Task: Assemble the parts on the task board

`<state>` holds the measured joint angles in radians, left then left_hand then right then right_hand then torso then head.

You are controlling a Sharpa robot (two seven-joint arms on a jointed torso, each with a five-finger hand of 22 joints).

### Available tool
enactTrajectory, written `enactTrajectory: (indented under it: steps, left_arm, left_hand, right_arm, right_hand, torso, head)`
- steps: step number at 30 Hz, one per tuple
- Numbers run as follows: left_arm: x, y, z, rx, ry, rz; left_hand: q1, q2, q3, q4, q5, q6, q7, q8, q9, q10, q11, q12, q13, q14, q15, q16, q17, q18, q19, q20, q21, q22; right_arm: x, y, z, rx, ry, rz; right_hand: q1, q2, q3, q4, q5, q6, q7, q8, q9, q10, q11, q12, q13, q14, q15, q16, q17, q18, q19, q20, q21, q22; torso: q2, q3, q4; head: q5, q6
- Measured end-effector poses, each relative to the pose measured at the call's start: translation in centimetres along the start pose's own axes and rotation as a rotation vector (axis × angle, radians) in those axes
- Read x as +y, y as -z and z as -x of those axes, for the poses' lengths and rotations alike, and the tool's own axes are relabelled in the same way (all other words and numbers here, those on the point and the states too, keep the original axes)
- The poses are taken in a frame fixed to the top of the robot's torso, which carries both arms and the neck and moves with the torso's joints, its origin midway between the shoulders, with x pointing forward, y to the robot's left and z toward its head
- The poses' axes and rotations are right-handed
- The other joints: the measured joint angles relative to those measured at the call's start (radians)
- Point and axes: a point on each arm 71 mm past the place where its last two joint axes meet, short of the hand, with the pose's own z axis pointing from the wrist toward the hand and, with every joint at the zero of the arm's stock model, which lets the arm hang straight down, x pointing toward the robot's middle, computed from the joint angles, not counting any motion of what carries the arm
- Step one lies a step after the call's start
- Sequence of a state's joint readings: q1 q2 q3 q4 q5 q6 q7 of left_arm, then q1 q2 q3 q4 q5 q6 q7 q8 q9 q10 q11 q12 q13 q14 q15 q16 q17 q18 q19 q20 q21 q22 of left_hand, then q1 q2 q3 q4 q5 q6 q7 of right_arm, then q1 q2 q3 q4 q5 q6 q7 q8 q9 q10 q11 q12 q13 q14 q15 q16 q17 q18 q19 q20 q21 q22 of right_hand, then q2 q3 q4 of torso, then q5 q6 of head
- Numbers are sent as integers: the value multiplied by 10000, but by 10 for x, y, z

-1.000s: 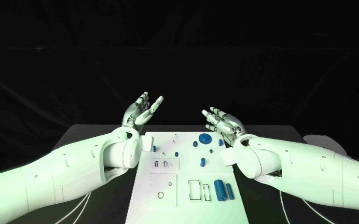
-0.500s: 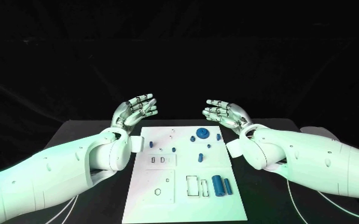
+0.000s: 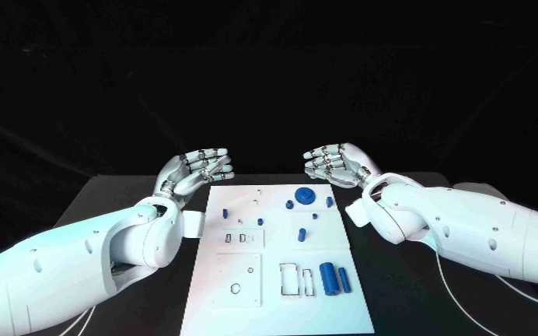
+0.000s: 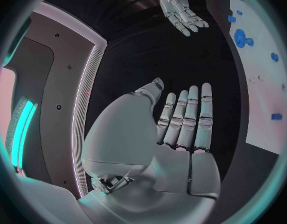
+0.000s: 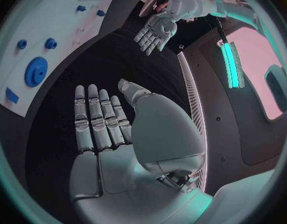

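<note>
The left robot hand point(image 3: 197, 169) and right robot hand point(image 3: 337, 163) hang above the far end of the counter point(image 3: 134, 196), fingers stretched out and apart, holding nothing. The white task board point(image 3: 281, 305) lies between the arms, blue parts point(image 3: 305, 194) resting on it
</note>
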<state>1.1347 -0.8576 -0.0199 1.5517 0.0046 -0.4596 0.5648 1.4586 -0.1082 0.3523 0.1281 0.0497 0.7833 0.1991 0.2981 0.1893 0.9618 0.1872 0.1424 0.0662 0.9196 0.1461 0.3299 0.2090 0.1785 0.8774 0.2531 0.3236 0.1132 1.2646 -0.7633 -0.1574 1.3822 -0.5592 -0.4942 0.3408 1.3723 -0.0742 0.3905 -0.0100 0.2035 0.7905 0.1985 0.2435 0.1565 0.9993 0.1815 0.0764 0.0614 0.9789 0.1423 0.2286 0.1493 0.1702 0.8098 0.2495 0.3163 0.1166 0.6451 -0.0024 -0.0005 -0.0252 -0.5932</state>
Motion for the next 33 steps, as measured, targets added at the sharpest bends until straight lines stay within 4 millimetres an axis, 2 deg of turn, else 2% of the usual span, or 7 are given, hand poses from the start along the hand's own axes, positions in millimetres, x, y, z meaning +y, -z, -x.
enactTrajectory:
  steps: [2, 4, 7, 20, 22, 28, 33]
  left_arm:
    - [-3, 3, 0, 131, 11, -7]
    - [-8, 7, 0, 289, 23, -33]
    - [-14, 12, 0, 497, 39, -78]
    - [-29, 26, -7, 1192, 228, -74]
    - [-30, 27, -9, 1265, 258, -78]
    - [-32, 29, -12, 1413, 322, -64]
    - [-33, 29, -13, 1488, 352, -46]
  left_hand:
    - [-20, -19, 91, -42, 0, 49, 22, 0, 0, 134, -37, 0, 0, 77, -77, 0, 28, -1, 77, -48, 5, -8]
    - [-102, -95, 242, -54, 0, 208, 55, 0, -2, 302, -97, 0, 0, 172, -99, 0, 62, -1, 150, -114, 5, -20]
    - [-153, -146, 379, -81, 0, 308, 81, 0, -18, 431, -121, -68, -5, 284, -139, 0, 92, -1, 237, -139, 44, -35]
    - [-298, -291, 426, -108, 0, 322, 96, -1, -53, 466, -155, -179, -12, 330, -155, 0, 124, -1, 325, -153, 44, -53]
    - [-316, -309, 442, -91, 0, 322, 96, -1, -53, 466, -155, -223, -12, 330, -155, -1, 124, 0, 324, -153, 44, -53]
    - [-355, -347, 454, -80, 0, 321, 96, -1, -66, 466, -154, -271, -12, 365, -120, -1, 136, -1, 325, -153, 44, -66]
    - [-390, -383, 453, -80, 0, 321, 96, -2, -77, 465, -154, -271, -12, 365, -120, -1, 135, -1, 324, -153, 44, -76]
  right_arm:
    - [3, -2, 1, 202, 597, 231]
    - [8, -4, 2, 467, 1392, 510]
    - [14, -7, 3, 870, 2583, 907]
    - [36, -11, -17, 2430, 7075, 2293]
    - [39, -12, -21, 2577, 7614, 2443]
    - [43, -14, -26, 2735, 8718, 2467]
    - [45, -18, -28, 2701, 9271, 2278]
  right_hand:
    - [-29, -141, 290, -90, 62, 275, 66, 0, 0, 317, -79, 0, 0, 381, -116, 48, 73, -1, 273, -119, 231, 101]
    - [-101, -470, 919, -344, 134, 1041, 68, 88, 37, 1233, -324, -54, 9, 1542, -468, 226, 319, -2, 970, -498, 1080, 545]
    - [-179, -564, 1032, -443, 134, 1458, -22, 117, 89, 1755, -495, -54, 22, 2234, -701, 318, 525, -2, 1419, -774, 1952, 1053]
    - [-709, -1175, 968, -418, 19, 1773, -315, -25, 360, 1863, -840, -96, 88, 4825, -1375, 2372, 2503, -1, 2840, -1400, 4668, 2817]
    - [-816, -1282, 1130, -356, 139, 1760, -327, -70, 457, 1682, -857, -96, 106, 4824, -1374, 3282, 3208, 0, 3457, -1433, 5896, 4363]
    - [-929, -1394, 1426, -190, -104, 1573, -353, -157, 743, 1280, -813, -96, 149, 4824, -1374, 6313, 5633, -612, 4888, -1380, 8872, 8487]
    - [-929, -1394, 1434, -92, -146, 1573, -353, -157, 953, 1243, -777, -96, 204, 4862, -1336, 8358, 7481, -784, 5472, -1326, 10026, 10212]
  torso:
    - [96, -2, 13]
    - [211, -3, 27]
    - [371, -4, 45]
    - [938, 9, 164]
    - [1000, 9, 182]
    - [1134, -4, 215]
    - [1220, -11, 226]
  head:
    - [-12, 16]
    - [-26, 54]
    - [-35, 91]
    - [-150, 218]
    - [-164, 231]
    - [-219, 263]
    - [-227, 285]
